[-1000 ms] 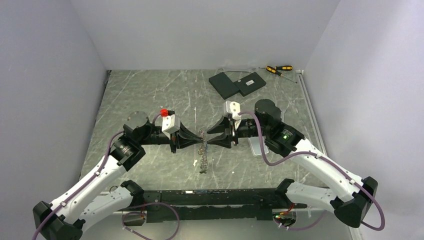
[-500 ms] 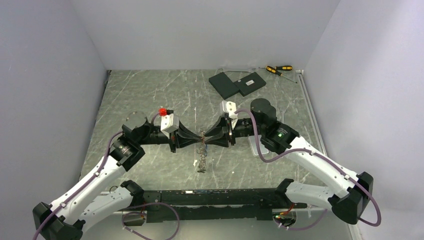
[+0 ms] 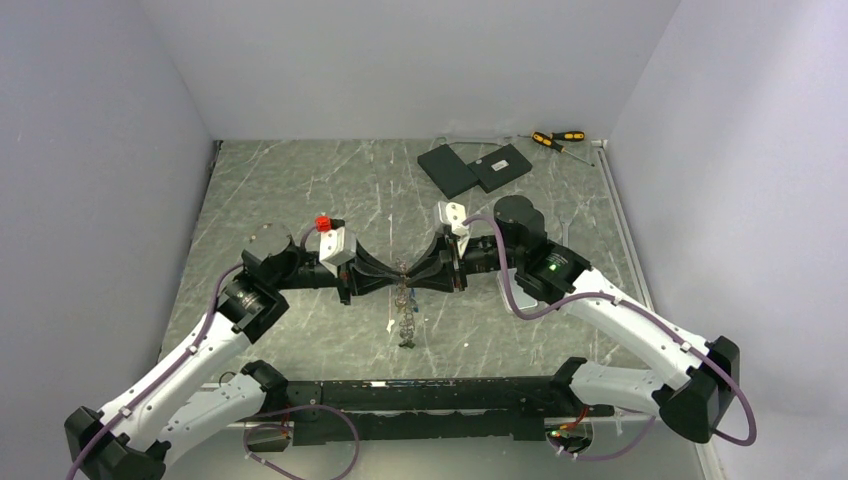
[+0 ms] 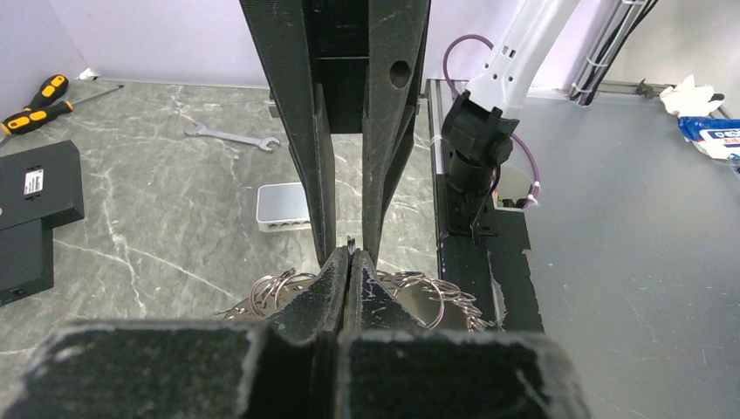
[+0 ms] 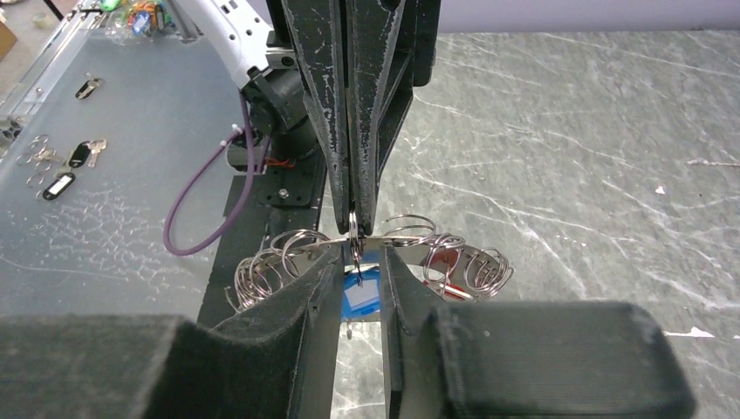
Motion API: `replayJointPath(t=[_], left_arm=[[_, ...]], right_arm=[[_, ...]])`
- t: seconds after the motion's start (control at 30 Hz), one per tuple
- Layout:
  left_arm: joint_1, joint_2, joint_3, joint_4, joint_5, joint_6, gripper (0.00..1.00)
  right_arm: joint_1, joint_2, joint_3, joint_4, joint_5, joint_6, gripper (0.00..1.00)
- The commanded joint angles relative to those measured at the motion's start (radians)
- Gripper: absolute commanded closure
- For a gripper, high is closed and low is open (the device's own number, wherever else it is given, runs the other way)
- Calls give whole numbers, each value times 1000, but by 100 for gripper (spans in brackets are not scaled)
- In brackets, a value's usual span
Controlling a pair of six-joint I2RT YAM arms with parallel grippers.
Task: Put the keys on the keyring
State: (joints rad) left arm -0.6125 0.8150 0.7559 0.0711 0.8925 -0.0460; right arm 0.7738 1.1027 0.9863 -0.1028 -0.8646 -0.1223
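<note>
**Left has the ring, right not on it yet**

My left gripper point(image 4: 349, 259) is clamped fully closed on a thin wire loop of the keyring point(image 3: 405, 308). The bunch hangs below that pinch, mid-table, between the two arm tips.

My right gripper point(image 5: 359, 262) sits tip to tip with it, jaws a narrow gap apart and gripping nothing. The loop's wire and a blue-tagged key point(image 5: 362, 295) sit in that gap, with a red-tagged key point(image 5: 441, 262) just beside. I can't tell if the blue one is threaded.

Plan:
- Close the right on the wire just beside the left pinch, not on the plastic tag.
- Keep both tips level so the loop doesn't twist out.
- Squeeze gently; the wire looks thin and slippery.

The table point(image 3: 300, 190) is grey-green marbled and looks hard and smooth, so I expect a dropped key to skid. The walls point(image 3: 420, 70) are pale and bare on three sides. Screwdrivers point(image 3: 556, 139) and black boxes point(image 3: 475, 167) lie at the far edge, well apart from the work.
</note>
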Motion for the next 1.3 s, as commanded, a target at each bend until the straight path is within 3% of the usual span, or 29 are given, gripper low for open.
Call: replayJointPath(t=[0.0,0.27,0.53,0.7,0.83,1.27], left_arm=[[5,-28,0,87,0,-14,100],[6,-24,2,75,-6,-6,100],[6,-9,10,55,-3,-1,99],[5,13,20,39,19,3,69],[5,25,30,21,33,8,60],[5,76,62,-69,25,74,60]], right_arm=[[-1,-3,3,66,-26,3,78],[-1,-17,-7,96,-18,13,100],[-1,-32,-4,67,-13,-5,100],[-1,-42,27,-37,8,-64,100],[-1,-44,55,-127,35,-108,100],[6,2,184,-370,122,-194,100]])
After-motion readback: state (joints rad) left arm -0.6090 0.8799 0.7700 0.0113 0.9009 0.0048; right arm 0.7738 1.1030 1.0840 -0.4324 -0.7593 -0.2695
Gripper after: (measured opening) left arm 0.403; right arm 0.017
